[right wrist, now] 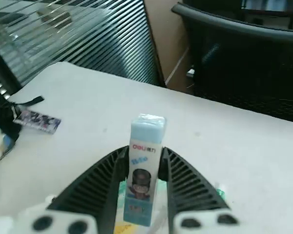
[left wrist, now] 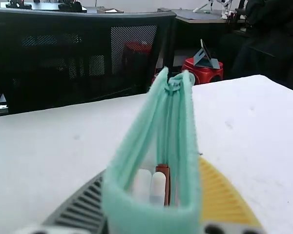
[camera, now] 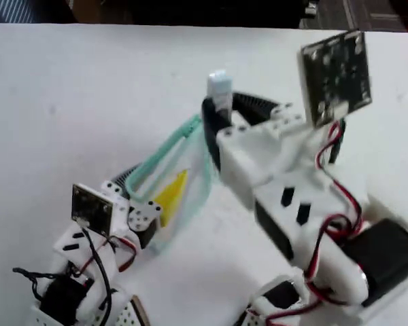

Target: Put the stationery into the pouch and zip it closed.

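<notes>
Fabric-edged pouch point(left wrist: 185, 146) looks floppy in your left gripper's point(left wrist: 154, 209) pinch; right gripper point(right wrist: 144, 161) clamps the seemingly light, stiff eraser point(right wrist: 145, 134) mid-body, a sound hold.

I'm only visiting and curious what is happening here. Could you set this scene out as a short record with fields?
Left tool: shut on one end of the pouch
Pouch: zip open, green rim spread
Inside pouch: two white items and a red item
Right tool: clamps an eraser upright, near the pouch's other end
Surface: white table
Left to do: eraser in, zip shut
</notes>
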